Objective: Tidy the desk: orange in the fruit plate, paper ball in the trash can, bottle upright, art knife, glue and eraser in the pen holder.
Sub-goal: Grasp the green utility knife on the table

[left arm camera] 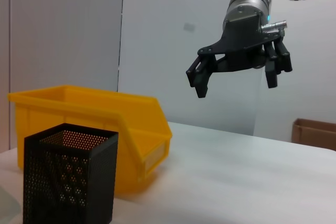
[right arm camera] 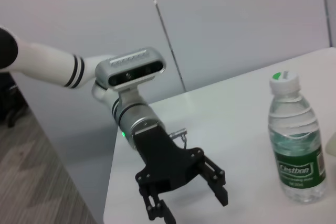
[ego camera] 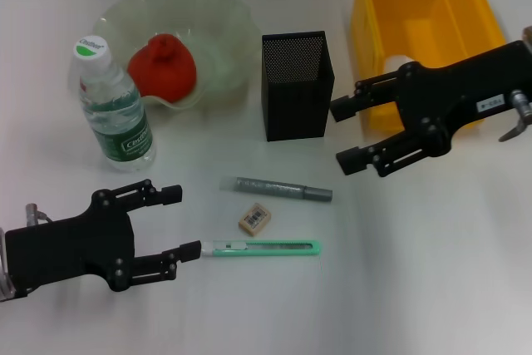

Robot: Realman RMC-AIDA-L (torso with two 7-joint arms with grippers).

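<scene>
The orange [ego camera: 162, 64] lies in the pale green fruit plate [ego camera: 218, 14] at the back left. In front of the plate the bottle [ego camera: 116, 106] [right arm camera: 294, 145] stands upright. The black mesh pen holder [ego camera: 298, 85] [left arm camera: 68, 177] is at the centre. On the table in front of it lie the grey glue stick [ego camera: 278, 189], the eraser [ego camera: 253, 219] and the green art knife [ego camera: 266, 248]. My left gripper [ego camera: 183, 222] [right arm camera: 189, 205] is open, one fingertip near the knife's end. My right gripper [ego camera: 343, 135] [left arm camera: 233, 80] hangs open and empty, right of the pen holder. A white paper ball partly shows in the yellow bin.
A yellow bin [ego camera: 424, 31] [left arm camera: 89, 124] stands at the back right, behind my right gripper and beside the pen holder. The white table [ego camera: 432, 272] stretches bare at the front right. A cardboard box [left arm camera: 315, 129] sits beyond the table's far edge.
</scene>
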